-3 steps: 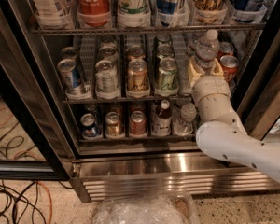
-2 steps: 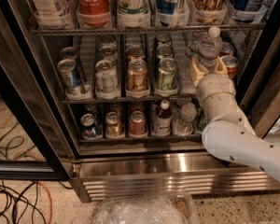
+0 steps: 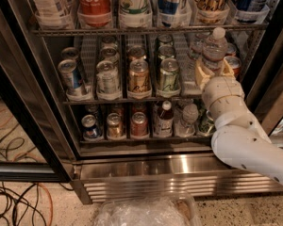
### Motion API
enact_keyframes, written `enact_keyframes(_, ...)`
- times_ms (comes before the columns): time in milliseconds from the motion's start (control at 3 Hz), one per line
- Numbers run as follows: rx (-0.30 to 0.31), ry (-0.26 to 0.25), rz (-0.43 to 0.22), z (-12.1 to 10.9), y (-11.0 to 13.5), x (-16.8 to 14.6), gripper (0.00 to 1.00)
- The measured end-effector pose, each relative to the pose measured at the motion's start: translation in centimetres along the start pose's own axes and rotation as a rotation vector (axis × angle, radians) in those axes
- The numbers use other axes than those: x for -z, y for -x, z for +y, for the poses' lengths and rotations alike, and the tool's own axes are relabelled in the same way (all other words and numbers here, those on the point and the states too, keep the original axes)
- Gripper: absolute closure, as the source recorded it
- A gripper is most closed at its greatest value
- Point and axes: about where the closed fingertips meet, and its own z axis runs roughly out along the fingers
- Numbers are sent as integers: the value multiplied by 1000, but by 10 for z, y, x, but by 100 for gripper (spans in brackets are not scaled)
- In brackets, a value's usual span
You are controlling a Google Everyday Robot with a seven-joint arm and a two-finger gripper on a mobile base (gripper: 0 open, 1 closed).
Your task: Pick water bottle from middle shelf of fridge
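Now, upper right, the gripper (image 3: 213, 71) clasps the water bottle (image 3: 213, 48); withdraw it level, clearing the middle shelf (image 3: 132, 99) rail.

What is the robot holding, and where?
The gripper holds the water bottle by its lower body, fingers on both sides, at the right end of the middle shelf.

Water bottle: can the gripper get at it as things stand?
Probably yes. The gripper sits right at the lower part of the water bottle, at the right end of the middle shelf, and nothing stands between them.
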Motion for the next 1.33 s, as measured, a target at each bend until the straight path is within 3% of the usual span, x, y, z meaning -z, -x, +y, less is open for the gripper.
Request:
enact_keyframes(667,-3,17,24,1,1,15,100)
enact_keyframes(1333,-10,89,37,15,14,41,100)
